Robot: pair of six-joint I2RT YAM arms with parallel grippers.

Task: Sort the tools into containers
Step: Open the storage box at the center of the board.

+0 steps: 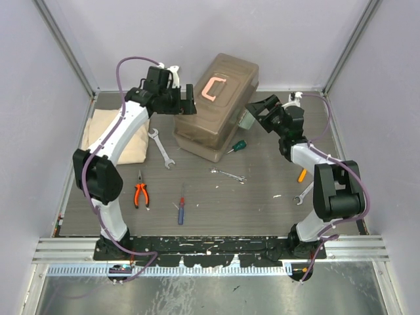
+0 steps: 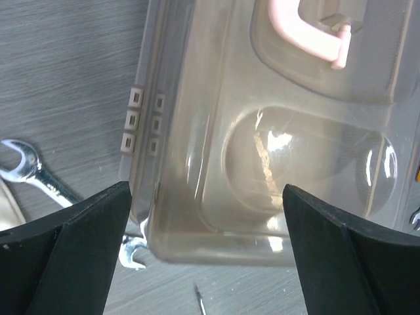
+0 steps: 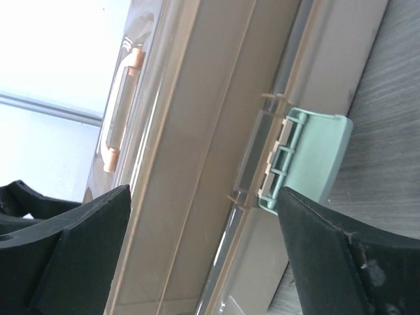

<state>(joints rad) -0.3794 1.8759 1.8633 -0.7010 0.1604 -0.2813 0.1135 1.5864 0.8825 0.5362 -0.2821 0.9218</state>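
The brown translucent toolbox [image 1: 216,108] stands at the back centre with its lid down, so the containers inside are hidden. Its pink handle [image 1: 212,88] lies flat on top. My left gripper [image 1: 186,102] is open at the box's left end, holding nothing, and its jaws frame the lid corner [image 2: 197,216]. My right gripper [image 1: 258,111] is open beside the pale green latch [image 3: 308,157], also holding nothing. Tools lie loose on the table: a wrench [image 1: 161,147], orange pliers [image 1: 140,192], a blue-red screwdriver [image 1: 181,209], a second wrench [image 1: 228,174] and a green screwdriver [image 1: 237,146].
An orange-handled screwdriver [image 1: 302,174] and a third wrench [image 1: 302,194] lie under the right arm. A beige cloth [image 1: 105,134] covers the table's left side. Metal rails and grey walls bound the table.
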